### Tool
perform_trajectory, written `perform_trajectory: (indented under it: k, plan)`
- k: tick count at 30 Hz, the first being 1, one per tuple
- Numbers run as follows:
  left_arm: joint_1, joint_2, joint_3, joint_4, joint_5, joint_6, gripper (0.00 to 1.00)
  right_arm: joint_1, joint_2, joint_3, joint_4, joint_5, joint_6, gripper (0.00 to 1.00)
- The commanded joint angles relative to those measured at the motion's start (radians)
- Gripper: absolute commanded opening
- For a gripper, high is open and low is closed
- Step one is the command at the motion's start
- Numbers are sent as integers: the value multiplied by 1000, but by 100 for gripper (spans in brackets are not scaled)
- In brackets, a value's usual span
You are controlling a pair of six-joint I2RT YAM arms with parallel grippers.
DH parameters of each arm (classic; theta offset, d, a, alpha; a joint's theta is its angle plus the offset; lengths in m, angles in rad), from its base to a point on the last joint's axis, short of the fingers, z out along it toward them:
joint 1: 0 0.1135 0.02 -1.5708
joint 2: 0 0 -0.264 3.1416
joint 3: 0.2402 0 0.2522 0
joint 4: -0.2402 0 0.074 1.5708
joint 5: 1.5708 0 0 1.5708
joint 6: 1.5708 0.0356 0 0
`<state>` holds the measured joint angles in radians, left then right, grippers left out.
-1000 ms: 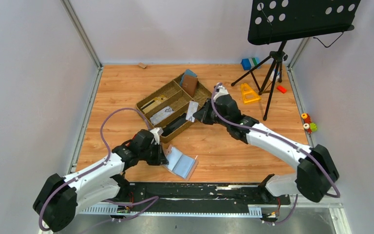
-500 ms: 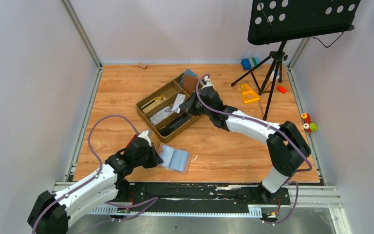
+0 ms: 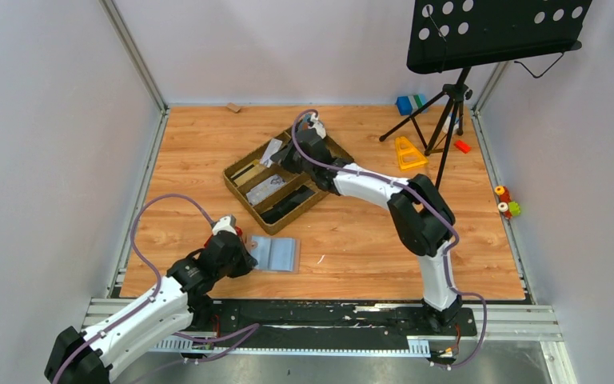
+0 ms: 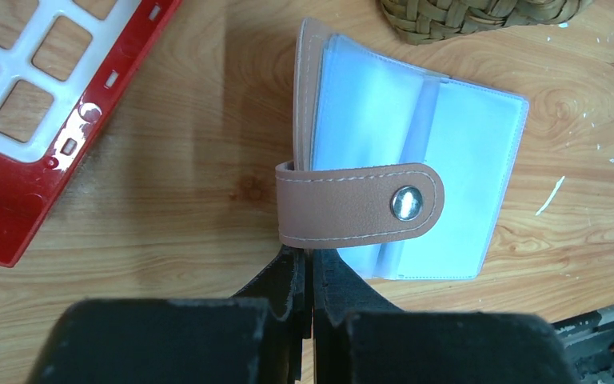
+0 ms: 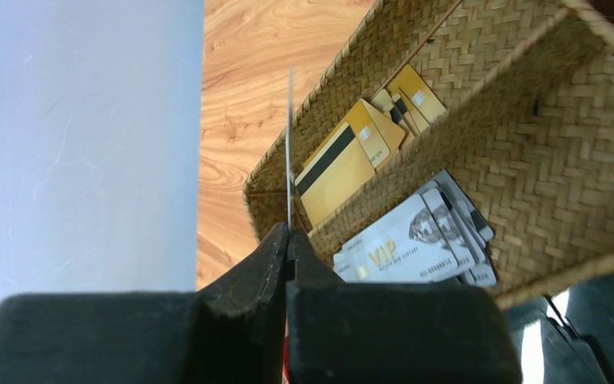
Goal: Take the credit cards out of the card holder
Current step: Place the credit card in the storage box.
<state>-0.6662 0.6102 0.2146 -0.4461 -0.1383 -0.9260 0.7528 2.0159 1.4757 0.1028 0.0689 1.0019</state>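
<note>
Counter of wood is carrying a woven basket. Silver cards inside it are showing the word "VIP", and gold cards are lying in the next compartment. Card holder is lying open on the counter near the basket, its tan tab across the clear sleeves. Left pincer is pinching the holder's near edge, fully closed. Right pincer is gripping one thin card edge-on above the basket.
</note>
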Motion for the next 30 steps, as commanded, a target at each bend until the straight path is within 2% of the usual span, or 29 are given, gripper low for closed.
perform_trajectory:
  k: [1, 6, 15, 19, 30]
  plan:
    - [2, 25, -29, -11, -46, 7, 0, 11, 82, 130, 22, -6, 8, 0]
    - [3, 44, -15, 27, -23, 46, 0, 18, 114, 142, 39, 7, 14, 0]
    - [2, 4, -28, 1, -32, 52, 0, 85, 24, -13, 62, 114, 39, 0]
    - [2, -20, -38, -6, -18, 64, 0, 112, 15, -67, 83, 118, 110, 0]
    - [3, -56, -35, -18, 14, 100, 0, 172, 15, -89, 113, 157, 132, 0]
